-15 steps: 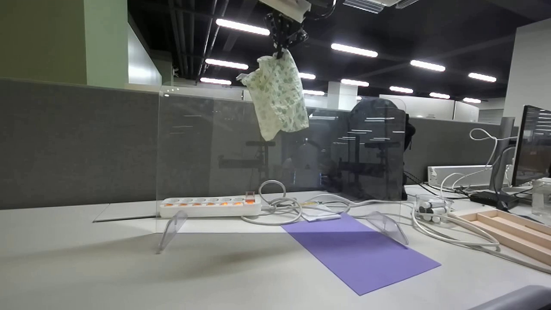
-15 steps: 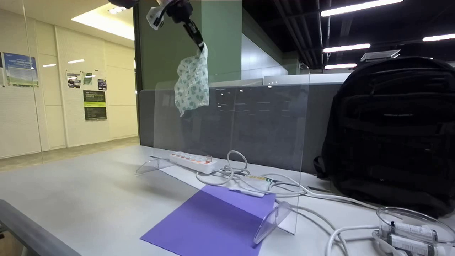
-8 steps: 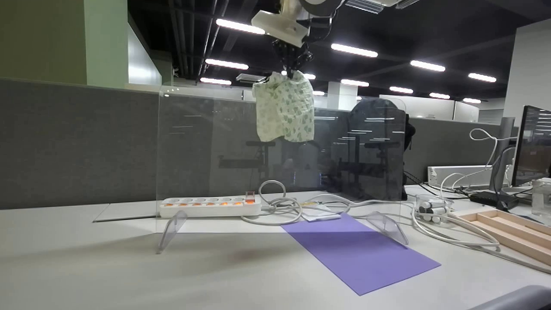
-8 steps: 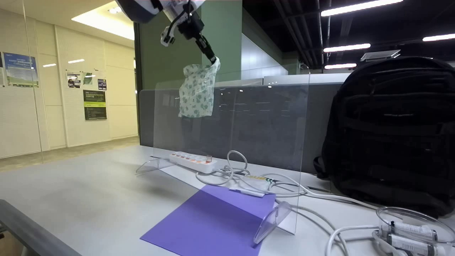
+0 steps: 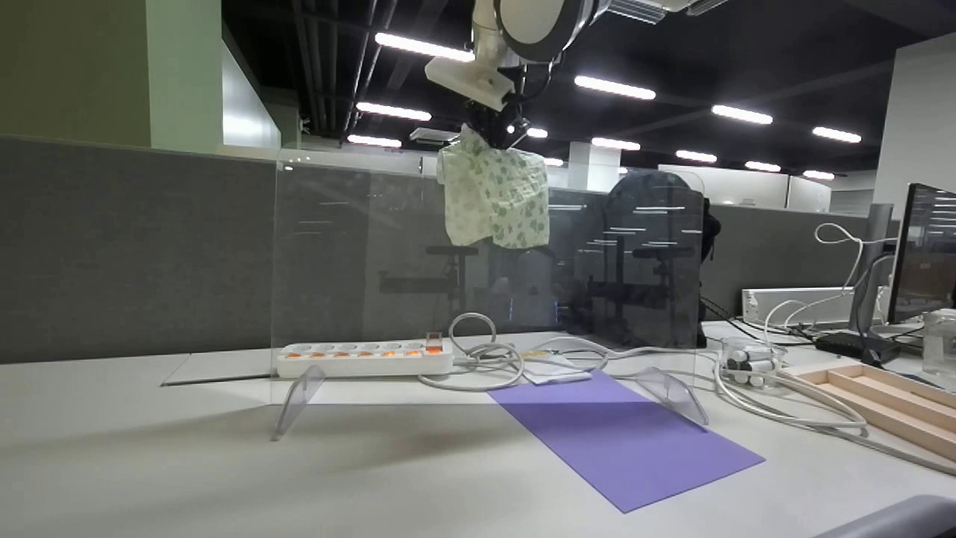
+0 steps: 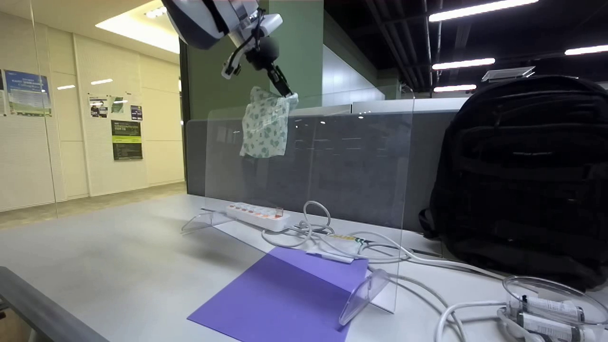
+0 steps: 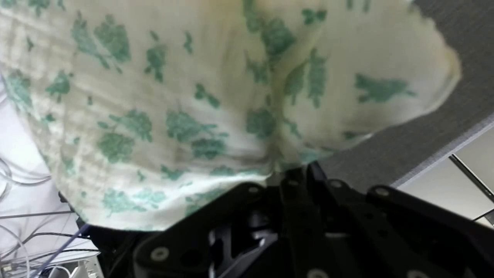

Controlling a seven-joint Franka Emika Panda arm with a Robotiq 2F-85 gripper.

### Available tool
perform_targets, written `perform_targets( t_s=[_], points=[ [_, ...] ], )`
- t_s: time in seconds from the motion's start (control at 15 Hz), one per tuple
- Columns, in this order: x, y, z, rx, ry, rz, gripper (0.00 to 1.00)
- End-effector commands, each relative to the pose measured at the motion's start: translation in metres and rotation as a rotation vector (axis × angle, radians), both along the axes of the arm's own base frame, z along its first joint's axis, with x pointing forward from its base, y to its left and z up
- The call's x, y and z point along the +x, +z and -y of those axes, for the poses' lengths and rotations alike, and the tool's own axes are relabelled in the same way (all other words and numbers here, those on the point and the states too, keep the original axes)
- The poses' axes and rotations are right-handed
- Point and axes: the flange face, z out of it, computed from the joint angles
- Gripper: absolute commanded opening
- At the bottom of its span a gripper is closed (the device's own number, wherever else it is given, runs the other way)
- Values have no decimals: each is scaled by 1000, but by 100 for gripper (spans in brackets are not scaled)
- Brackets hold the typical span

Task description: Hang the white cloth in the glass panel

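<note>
The white cloth with green leaf prints [image 5: 497,198] hangs at the top edge of the upright clear glass panel [image 5: 336,261]. In an exterior view the cloth [image 6: 266,130] has its upper part above the panel's edge [image 6: 356,166] and its lower part below it. I cannot tell how much lies behind the panel. My gripper [image 5: 497,142] points down at the cloth's top; it also shows in an exterior view [image 6: 286,93]. In the wrist view the fingers [image 7: 303,170] are close together, with the cloth [image 7: 154,96] bunched at their tips.
Clear feet [image 5: 299,400] hold the panel on the white table. A purple sheet [image 5: 627,448] lies partly under it. A power strip [image 5: 366,360] and cables [image 5: 493,355] lie behind. A black backpack [image 6: 522,180], a wooden tray [image 5: 889,403] and a jar of vials [image 5: 750,362] stand nearby.
My gripper has moved down and, in an exterior view, slightly right toward the panel. The cloth came down with it and hangs straighter, its top lower against the panel's upper edge.
</note>
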Motion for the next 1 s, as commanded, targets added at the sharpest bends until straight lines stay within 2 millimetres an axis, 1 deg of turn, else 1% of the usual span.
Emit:
perform_targets(
  t_s=[0.0,0.53,0.6,0.67,0.93],
  points=[
    [9,13,-6,32,-41,27,40],
    [11,46,-15,45,-56,112,95],
    [10,49,-16,35,-51,117,99],
    [9,50,-18,21,-38,113,100],
    [4,56,-21,-7,10,143,100]
  ],
)
